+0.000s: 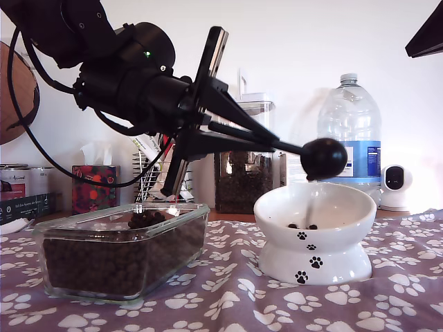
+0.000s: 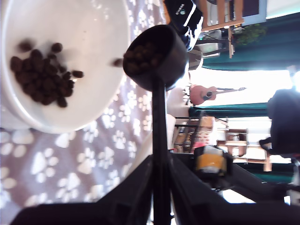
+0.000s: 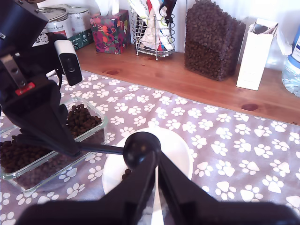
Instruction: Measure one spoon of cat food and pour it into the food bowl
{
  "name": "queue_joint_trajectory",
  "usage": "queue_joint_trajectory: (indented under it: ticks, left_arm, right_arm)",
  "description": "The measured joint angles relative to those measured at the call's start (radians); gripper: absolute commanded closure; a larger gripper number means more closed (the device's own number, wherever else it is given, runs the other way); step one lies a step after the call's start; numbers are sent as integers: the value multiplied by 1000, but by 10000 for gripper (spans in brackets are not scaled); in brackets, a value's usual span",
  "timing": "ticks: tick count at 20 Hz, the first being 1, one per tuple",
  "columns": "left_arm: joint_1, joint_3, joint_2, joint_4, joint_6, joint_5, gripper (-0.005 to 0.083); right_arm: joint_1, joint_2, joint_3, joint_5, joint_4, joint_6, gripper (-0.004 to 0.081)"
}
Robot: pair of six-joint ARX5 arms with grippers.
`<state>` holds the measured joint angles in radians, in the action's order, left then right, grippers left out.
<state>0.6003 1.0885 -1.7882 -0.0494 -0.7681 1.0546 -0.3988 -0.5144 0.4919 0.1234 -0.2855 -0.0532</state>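
Observation:
My first gripper (image 1: 268,143) is shut on the long handle of the black scoop (image 1: 323,158), and the cup hangs just over the rim of the white paw-print bowl (image 1: 315,235). Seen along that wrist, the scoop's cup (image 2: 154,56) is tipped toward the bowl (image 2: 93,28) with brown kibble inside and one pellet falling. A small heap of kibble (image 2: 42,77) lies in the bowl. My second gripper (image 3: 153,157) hovers above the bowl (image 3: 176,150), its fingers meeting with nothing between them.
A clear glass dish (image 1: 121,252) full of kibble stands on the paw-print cloth at the exterior view's left. Behind are a kibble canister (image 1: 242,173), a water bottle (image 1: 349,131), a wire rack (image 1: 154,173), a tissue box (image 1: 95,188) and a small white camera (image 1: 396,187).

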Motion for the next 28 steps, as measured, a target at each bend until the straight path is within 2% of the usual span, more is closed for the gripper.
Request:
queue_joint_trajectory:
  ticks: [4,15,26,28]
  left_arm:
    - [-6,0,0,71,-108,47,795]
    - [-8,0,0,86,-338,146,795]
    - [-29,0,0,352,-635,213,795]
    - [-29,0,0,371,-647,222,795]
  right_arm:
    - [0,0,0,5,0,0,781]
    - [0,0,0,19,0,-1,781]
    - [0,0,0,25,0,-28,781]
    - [0,0,0,25,2,-35,781]
